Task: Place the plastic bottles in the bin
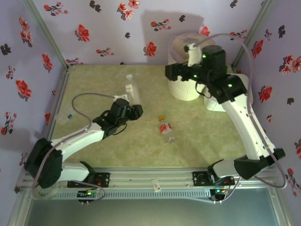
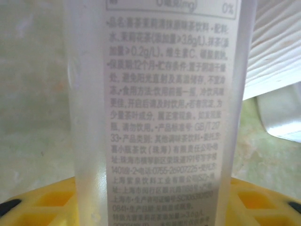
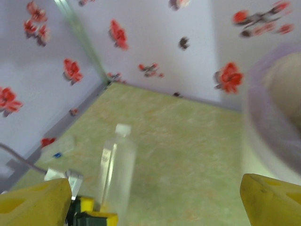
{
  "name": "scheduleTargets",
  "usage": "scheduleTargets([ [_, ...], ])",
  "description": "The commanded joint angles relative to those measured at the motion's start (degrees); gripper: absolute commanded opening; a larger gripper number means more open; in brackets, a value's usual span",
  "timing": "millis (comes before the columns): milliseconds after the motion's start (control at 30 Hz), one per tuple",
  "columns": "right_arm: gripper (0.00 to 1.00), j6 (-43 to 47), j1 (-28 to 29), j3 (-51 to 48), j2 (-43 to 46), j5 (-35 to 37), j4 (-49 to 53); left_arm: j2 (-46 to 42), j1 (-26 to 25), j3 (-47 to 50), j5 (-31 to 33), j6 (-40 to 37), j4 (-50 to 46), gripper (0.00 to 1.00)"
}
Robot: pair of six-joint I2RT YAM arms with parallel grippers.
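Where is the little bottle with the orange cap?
In the top view, the orange-capped bottle lies on its side midway across the table, right of the clear bottle in the left gripper and nearer the arm bases than the bin.

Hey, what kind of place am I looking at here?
Probably a small robot test booth, not a home: flower-papered walls box in a green tabletop, and two arms are bolted to an aluminium rail at its edge.

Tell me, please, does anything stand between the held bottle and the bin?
Yes: the right gripper, open, hangs at the bin rim, on the side facing the left gripper and its bottle.
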State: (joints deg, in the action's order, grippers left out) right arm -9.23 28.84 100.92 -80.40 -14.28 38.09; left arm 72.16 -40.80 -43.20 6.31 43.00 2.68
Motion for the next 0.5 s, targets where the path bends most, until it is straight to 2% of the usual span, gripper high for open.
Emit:
scheduleTargets([
  [0,0.94,-3.25,3.00,-1.00,-2.66,-3.55,-1.91,-5.42,1.98,1.73,-6.02,-8.62,3.02,0.00],
  [233,0.96,-11.54,5.64,-4.06,-8.92,-11.46,-9.77,-12.68,5.28,6.23,-17.20,-12.21,5.85,0.00],
  [400,0.99,-16.43,7.34,-4.06,-13.89,-17.23,-15.47,-12.78,5.29,7.34,-20.60,-12.17,8.33,0.00],
  [467,0.99,-17.67,8.02,-4.02,-15.47,-17.28,-16.54,-12.34,5.27,7.33,-21.22,-12.15,8.90,0.00],
])
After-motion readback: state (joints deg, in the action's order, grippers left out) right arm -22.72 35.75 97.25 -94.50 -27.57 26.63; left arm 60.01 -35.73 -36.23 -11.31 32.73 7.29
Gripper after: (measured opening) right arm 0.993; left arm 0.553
